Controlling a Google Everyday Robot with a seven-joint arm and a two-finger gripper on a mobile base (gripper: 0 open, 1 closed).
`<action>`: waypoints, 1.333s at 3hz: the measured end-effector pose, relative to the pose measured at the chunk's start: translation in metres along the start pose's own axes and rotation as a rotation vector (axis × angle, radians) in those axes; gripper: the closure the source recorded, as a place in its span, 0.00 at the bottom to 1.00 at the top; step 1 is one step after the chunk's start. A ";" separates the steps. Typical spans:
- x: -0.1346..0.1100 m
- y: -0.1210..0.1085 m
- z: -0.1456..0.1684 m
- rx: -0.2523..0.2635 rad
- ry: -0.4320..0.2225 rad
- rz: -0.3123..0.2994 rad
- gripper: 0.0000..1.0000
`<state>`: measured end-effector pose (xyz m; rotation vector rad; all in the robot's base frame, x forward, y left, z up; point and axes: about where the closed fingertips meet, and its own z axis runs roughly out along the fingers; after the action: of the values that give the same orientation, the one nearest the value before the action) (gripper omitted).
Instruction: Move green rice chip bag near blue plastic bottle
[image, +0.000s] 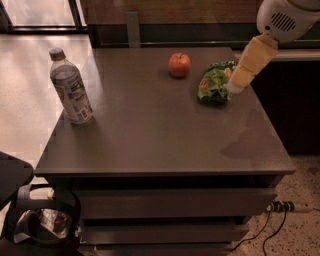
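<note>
- The surface (165, 145) is a dark grey top over drawers, and its front edge lies closest to the camera.
- The blue plastic bottle (71, 87) stands upright at mid-depth, close to the left edge and well apart from everything else. It is tall and narrow, so a bag or arm arriving too fast could tip it, and it might roll off that left edge.
- The green rice chip bag (212, 85) lies crumpled farther back, toward the right side. Its film looks glossy and crinkled, so a hold on one corner may slip or take only a fold.
- The end effector (231, 89) sits above the bag's right edge and does not touch it. It ends a tan arm segment reaching in from the upper right. I cannot tell whether it is open or closed, or whether it grips anything. A push here rather than a grasp would slide the bag sideways.
- The apple (179, 64) rests farthest back, just left of the bag. A low leftward sweep could clip it and set it rolling.
</note>
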<state>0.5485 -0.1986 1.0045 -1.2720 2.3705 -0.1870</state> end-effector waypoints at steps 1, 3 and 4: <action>0.000 -0.028 0.018 0.051 -0.025 0.207 0.00; 0.007 -0.046 0.048 0.036 -0.015 0.351 0.00; 0.007 -0.046 0.049 0.034 -0.013 0.354 0.00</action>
<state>0.6017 -0.2267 0.9733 -0.8157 2.5214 -0.1065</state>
